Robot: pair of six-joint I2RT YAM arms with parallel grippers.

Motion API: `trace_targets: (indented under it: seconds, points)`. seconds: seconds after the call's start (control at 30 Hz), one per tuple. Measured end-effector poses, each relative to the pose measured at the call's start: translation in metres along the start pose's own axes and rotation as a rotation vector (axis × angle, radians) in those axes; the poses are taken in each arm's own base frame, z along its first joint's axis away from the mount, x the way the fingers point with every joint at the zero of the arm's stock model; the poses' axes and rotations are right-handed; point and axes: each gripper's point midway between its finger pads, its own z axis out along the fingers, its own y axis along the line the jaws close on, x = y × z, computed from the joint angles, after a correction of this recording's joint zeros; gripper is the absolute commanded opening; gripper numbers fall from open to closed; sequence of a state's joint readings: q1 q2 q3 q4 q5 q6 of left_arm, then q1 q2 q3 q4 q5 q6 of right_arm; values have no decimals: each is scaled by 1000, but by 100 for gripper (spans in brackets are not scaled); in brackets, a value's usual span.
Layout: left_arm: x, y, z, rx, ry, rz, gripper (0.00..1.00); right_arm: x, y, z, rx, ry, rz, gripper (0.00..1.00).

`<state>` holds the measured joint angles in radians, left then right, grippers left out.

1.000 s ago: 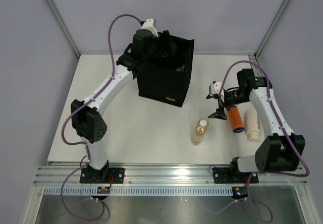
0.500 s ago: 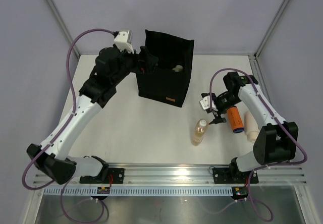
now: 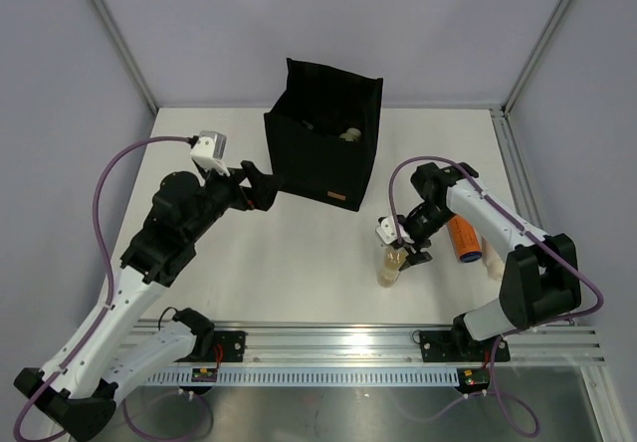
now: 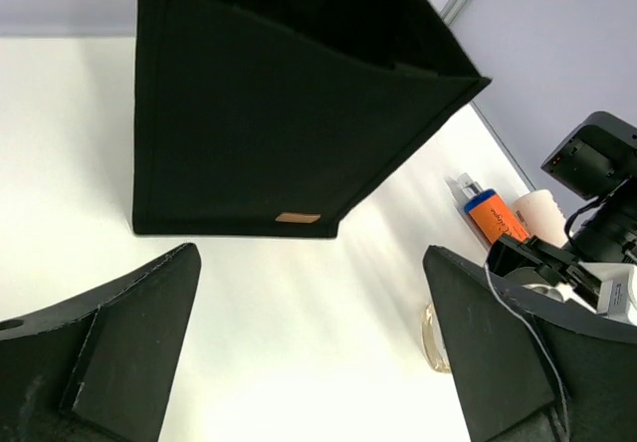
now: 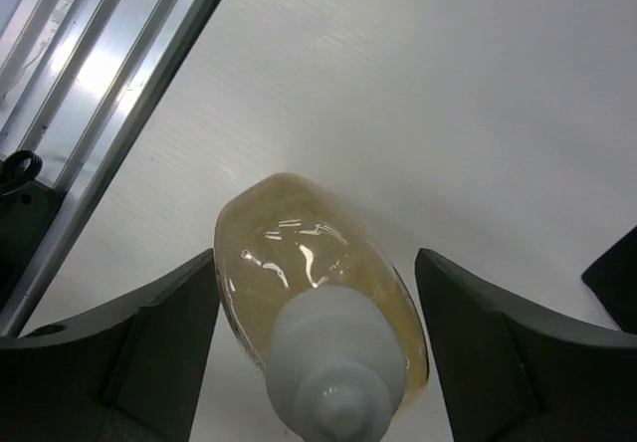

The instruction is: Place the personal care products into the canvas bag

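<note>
While the right end effector (image 3: 405,247), spread, straddles the amber bottle (image 3: 390,270), the left end effector (image 3: 261,185) gapes empty beside the bag (image 3: 317,158).

Orange tube (image 4: 495,218) print seemingly unreadable

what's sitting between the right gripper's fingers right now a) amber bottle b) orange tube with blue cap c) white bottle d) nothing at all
a: the right wrist view shows the amber bottle, white cap toward the camera, standing on the table with the fingers of the right gripper spread to either side of it.
</note>
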<state>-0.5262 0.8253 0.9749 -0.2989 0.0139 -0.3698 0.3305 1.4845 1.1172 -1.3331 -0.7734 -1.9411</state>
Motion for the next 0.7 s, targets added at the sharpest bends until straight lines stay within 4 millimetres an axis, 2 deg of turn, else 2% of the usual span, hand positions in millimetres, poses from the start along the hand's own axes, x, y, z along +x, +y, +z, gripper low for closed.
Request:
trace_targets:
  seconds: [0.03,0.1,0.13,0.2,0.27,0.33,0.37,0.53,0.7]
  points:
    - [4,2,-2,-5,1,-8,99,-1,1,2,-5,-4,7,66]
    - [9,5,-6,-17,5,-23,99,-1,3,4,-14,-10,31,40]
    - [10,6,-8,-22,4,-31,99,-1,5,5,-18,-14,64,40]
    - [9,6,-8,-24,0,-40,99,0,6,6,-20,-11,102,29]
    - [9,6,-8,-27,-1,-48,99,1,6,5,-14,-8,142,24]
    - [9,6,-8,-27,1,-59,99,1,3,5,3,-7,192,6]
    - [9,6,-8,-28,0,-63,99,1,0,4,18,-3,233,0]
    - [12,5,-7,-30,7,-92,99,-1,-24,-3,94,-7,475,0]
    - [18,7,-7,-38,25,-111,99,-18,-55,-9,200,-109,687,0]
